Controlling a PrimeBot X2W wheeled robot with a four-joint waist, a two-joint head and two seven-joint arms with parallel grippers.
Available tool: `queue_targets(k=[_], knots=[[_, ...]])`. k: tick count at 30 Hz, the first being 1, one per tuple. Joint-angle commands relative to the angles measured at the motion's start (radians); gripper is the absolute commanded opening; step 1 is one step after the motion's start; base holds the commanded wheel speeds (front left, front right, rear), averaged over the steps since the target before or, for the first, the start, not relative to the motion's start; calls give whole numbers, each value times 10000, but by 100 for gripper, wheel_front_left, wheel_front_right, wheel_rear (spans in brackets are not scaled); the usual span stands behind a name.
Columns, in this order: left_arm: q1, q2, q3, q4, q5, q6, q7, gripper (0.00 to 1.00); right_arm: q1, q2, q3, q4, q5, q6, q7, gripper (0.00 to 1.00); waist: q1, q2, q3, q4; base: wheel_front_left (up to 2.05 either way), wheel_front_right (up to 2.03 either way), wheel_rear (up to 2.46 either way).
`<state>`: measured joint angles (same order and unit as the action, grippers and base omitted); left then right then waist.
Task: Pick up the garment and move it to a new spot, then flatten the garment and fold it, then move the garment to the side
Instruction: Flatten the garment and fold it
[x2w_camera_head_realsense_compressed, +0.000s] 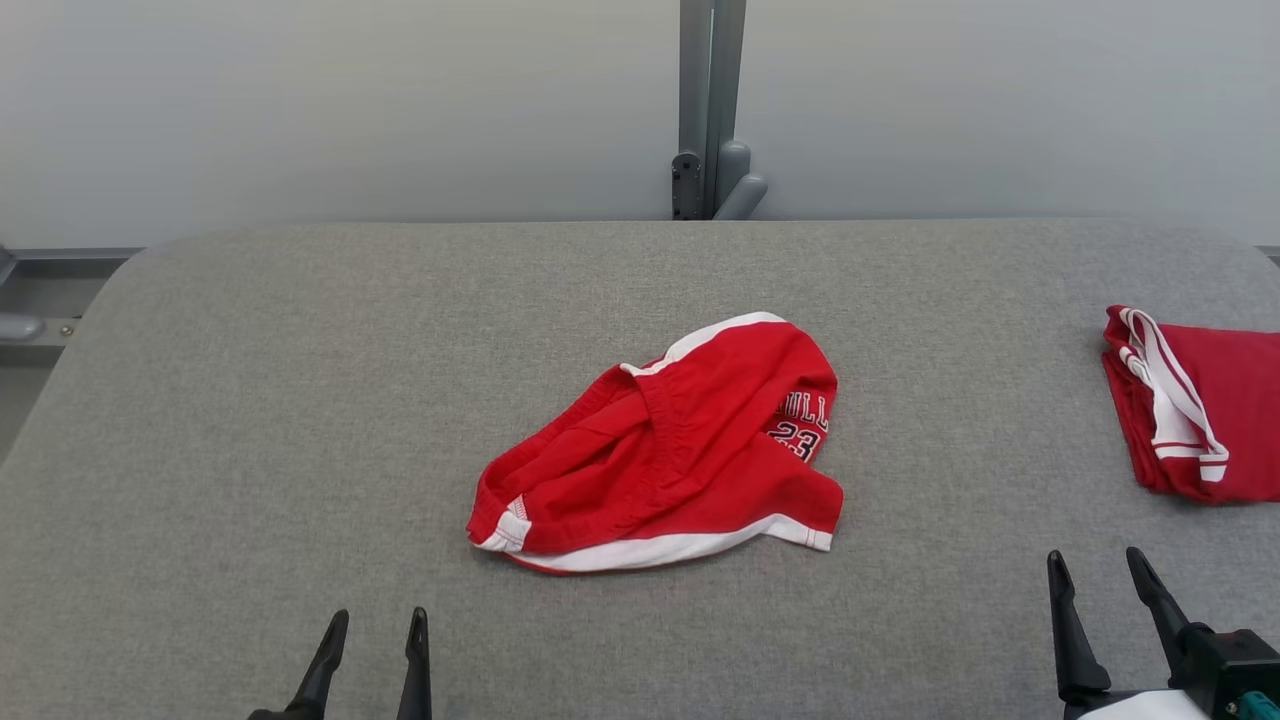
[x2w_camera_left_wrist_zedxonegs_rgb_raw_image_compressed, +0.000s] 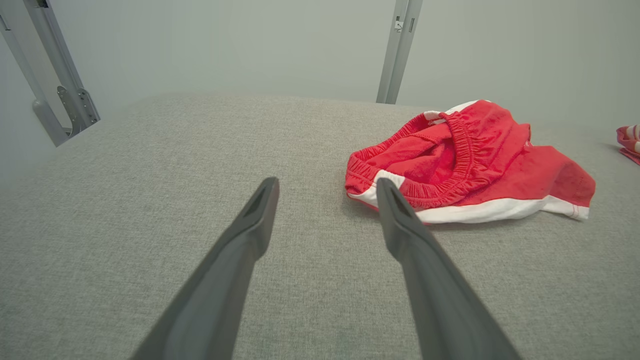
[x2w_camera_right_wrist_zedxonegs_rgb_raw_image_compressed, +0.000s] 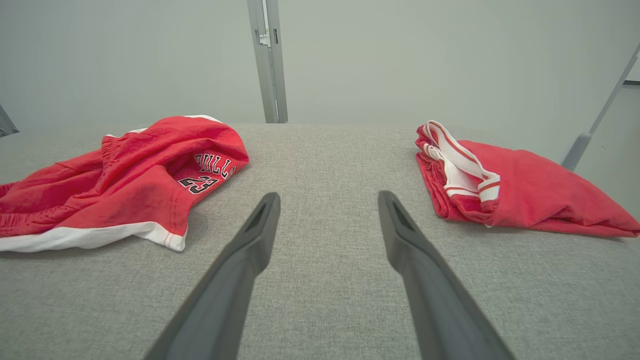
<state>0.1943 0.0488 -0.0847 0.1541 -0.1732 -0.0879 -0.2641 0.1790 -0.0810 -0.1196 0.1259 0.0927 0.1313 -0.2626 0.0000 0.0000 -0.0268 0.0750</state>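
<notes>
Garment: red shorts (x2w_camera_head_realsense_compressed: 660, 450) with white trim, crumpled in one heap near the middle of the table (x2w_camera_head_realsense_compressed: 250, 400), touching neither gripper.
Long axis: slanted in the head view, from the near-left end to the far-right end.
Facing: gathered waistband (x2w_camera_left_wrist_zedxonegs_rgb_raw_image_compressed: 465, 145) towards the robot's left; the leg printed "23" towards its right; white hem (x2w_camera_head_realsense_compressed: 650, 550) along the near edge.
Count: two red garments, this heap and one folded garment (x2w_camera_head_realsense_compressed: 1230, 410) at the table's right edge, well apart; two grippers.
Left arm: left gripper (x2w_camera_head_realsense_compressed: 379, 615) with its fingers spread, holding nothing, over bare cloth near-left of the shorts.
Right arm: right gripper (x2w_camera_head_realsense_compressed: 1094, 555) with its fingers likewise spread and empty, between the two garments and nearer the robot.
Surface: grey fabric-covered top with rounded far corners.
Room: plain pale wall (x2w_camera_head_realsense_compressed: 300, 100); one upright grey metal post (x2w_camera_head_realsense_compressed: 710, 100) behind the far edge.
</notes>
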Motion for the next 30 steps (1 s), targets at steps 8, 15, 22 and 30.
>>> queue_targets(k=[8,15,22,30], knots=[[-130,35,94,20,42,-99,2,100,-51,-14,65,40,-68,-11,-28,100,0,0,-5,-89,0,0,0],[-448,33,-192,-120,286,-185,2,100,-176,-187,394,-167,-146,-11,-28,100,0,0,87,-59,0,0,0],[-1758,418,-1546,547,923,-386,229,100,-1251,-892,2236,804,67,-11,-28,100,0,0,790,-124,0,0,0],[-3873,970,-3041,1161,935,-423,1996,100,-3682,-1382,4392,2709,726,-11,1067,100,0,0,2030,-189,0,0,0]])
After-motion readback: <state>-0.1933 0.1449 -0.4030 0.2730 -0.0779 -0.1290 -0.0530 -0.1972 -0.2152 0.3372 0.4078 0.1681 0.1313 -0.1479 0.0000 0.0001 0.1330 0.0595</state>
